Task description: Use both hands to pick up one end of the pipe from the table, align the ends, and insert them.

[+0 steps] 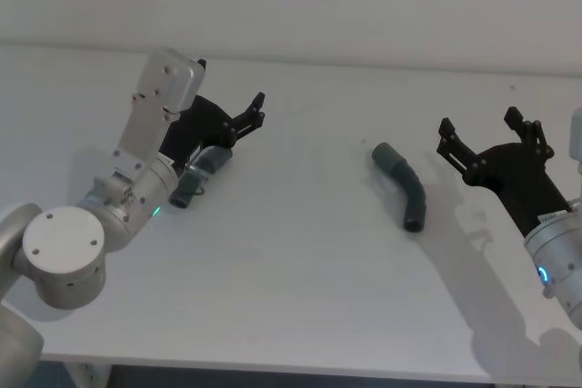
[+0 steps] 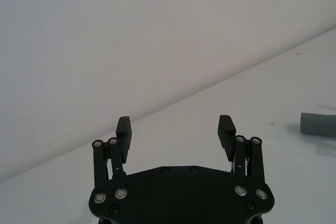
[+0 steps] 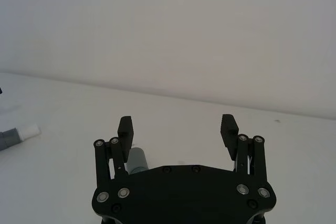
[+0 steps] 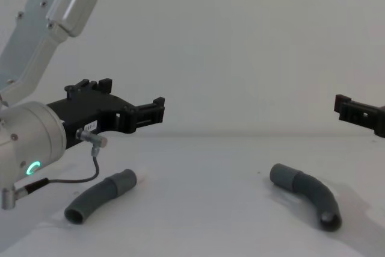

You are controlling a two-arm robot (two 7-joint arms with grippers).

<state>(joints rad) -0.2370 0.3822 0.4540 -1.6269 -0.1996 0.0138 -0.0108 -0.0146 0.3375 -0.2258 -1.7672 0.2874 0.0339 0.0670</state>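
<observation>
Head view | left gripper [image 2: 175,124] released, above left pipe [image 4: 99,195] | right gripper [image 1: 484,126] released, near right pipe [image 1: 408,185] | both pipes lie on table [image 1: 300,297]

Silver-grey left arm [image 4: 36,142] is showing a green ring light [image 4: 31,167], thin cable [image 4: 95,161] dangling below the black left gripper [image 2: 175,125]. Right gripper [image 3: 177,124] is sporting shiny screws too.

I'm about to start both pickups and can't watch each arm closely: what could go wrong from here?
1. Both hoses lie loose on the smooth table; the left hose or right hose may roll or pivot as the open left tool and right tool close.
2. The left hose sits under the left arm, where a hanging cable might snag it.
</observation>
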